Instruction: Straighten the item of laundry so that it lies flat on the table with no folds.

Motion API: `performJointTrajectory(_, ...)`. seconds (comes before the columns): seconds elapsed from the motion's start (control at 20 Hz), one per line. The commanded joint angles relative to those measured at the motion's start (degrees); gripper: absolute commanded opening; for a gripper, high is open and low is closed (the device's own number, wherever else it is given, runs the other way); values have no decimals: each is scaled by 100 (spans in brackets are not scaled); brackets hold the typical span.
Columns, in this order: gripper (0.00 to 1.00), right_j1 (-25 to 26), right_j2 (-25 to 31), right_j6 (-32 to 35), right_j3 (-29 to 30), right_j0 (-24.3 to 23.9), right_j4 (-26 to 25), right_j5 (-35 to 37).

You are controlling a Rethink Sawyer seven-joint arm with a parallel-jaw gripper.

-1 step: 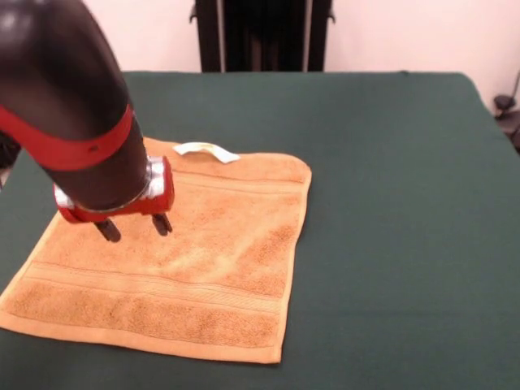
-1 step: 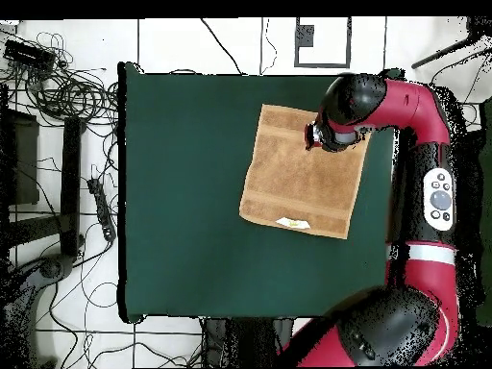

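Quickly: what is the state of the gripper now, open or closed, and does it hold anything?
Gripper: open, holding nothing, just over the towel.

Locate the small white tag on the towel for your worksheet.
In the front view the white tag lies at the orange-tan towel's far edge, just beyond the gripper; overhead it sits at the towel's bottom edge.

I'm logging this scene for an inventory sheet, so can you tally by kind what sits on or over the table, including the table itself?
Towels: 1, the orange-tan towel lying spread out
Tags: 1, the white tag at the towel's far edge
Grippers: 1, the gripper open over the towel
Tables: 1, the green table
Total: 4
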Motion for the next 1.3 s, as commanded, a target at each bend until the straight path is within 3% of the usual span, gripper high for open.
performJointTrajectory(0.05, 100, -363, -777, 1561, 1647, 413, 366, -641)
performJointTrajectory(0.25, 100, -321, -976, 1437, 1624, 501, 589, -629)
performJointTrajectory(0.4, 100, -492, -1093, 1489, 2010, 454, 706, -1146)
performJointTrajectory(0.7, 100, -826, -1414, 962, 2551, 420, 843, -1107)
performJointTrajectory(1.0, 100, -1133, -1623, 1451, 3512, 278, 1149, -2063)
performJointTrajectory(1.3, 100, -1121, -1968, 886, 3880, 382, 1213, -1948)
